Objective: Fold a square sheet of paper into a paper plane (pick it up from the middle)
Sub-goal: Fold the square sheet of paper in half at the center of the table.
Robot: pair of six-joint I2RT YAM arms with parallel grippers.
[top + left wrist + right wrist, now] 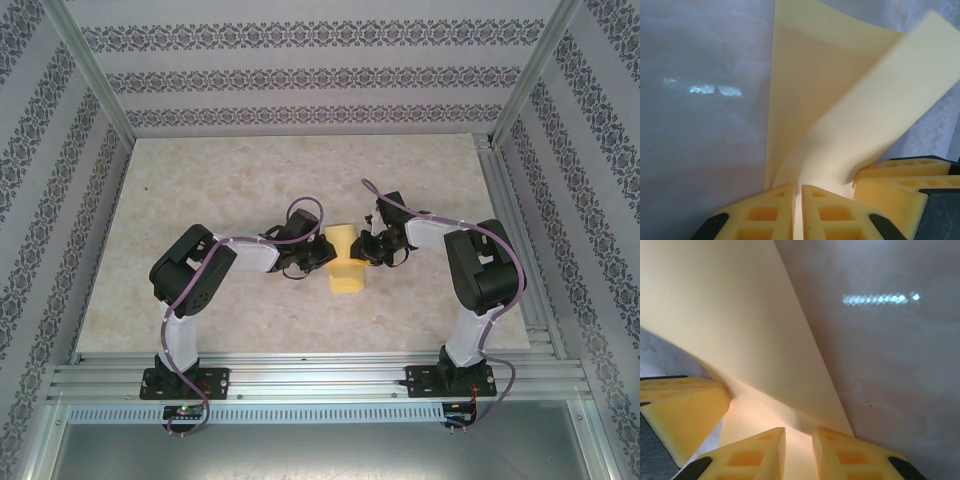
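The pale-yellow square sheet of paper sits at the table's middle, partly lifted and bent between both grippers. In the left wrist view the sheet curls up from the table, one flap rising to the right. Its near edge runs into the thin slit of my left gripper, which is not quite shut on it. My right gripper's fingers sit close beside it. In the right wrist view the sheet slopes up to the left with a soft crease. My right gripper stands slightly open over its edge, a clear gap between the fingers.
The pale marbled tabletop stretches all around the paper. Patterned walls and a metal frame enclose it on every side. Both arms reach inward from the near edge and their grippers nearly meet.
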